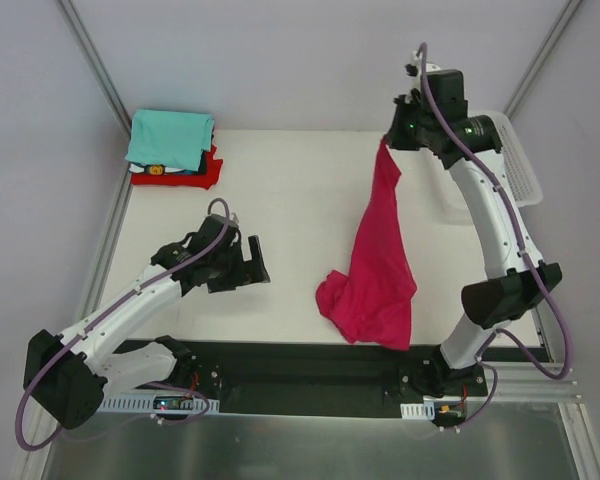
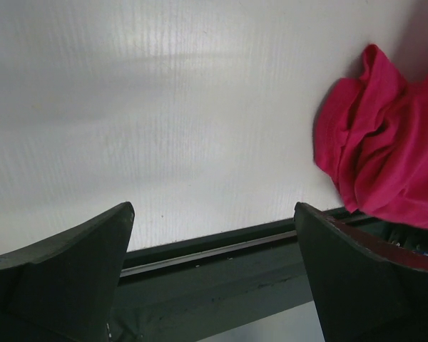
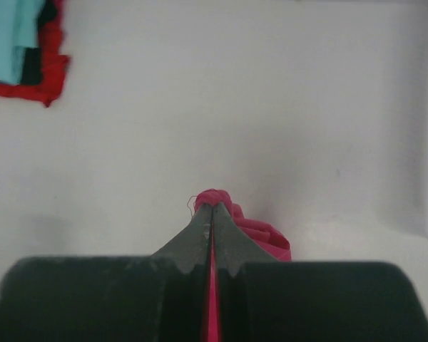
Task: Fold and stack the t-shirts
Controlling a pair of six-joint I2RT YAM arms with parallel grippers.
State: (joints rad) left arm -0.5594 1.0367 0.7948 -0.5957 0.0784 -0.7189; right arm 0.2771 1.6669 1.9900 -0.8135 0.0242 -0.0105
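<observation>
The left gripper (image 2: 212,214) looks down over a white, faintly ribbed table (image 2: 164,107). Its two dark fingers (image 2: 64,271) fill the bottom corners, set wide apart, with the table surface showing between them. A dark rail (image 2: 214,249) runs along the table's edge, slanting up toward the right finger. At the upper right lies a magenta-pink t-shirt (image 2: 385,157) in a bunched, creased heap, its lower folds ending just above the right finger and cut off by the frame's right edge.

Basket (image 1: 525,170) mostly behind right arm (image 1: 488,215), folded stack (image 3: 18,43) cropped, blurry, perhaps three shirts
</observation>
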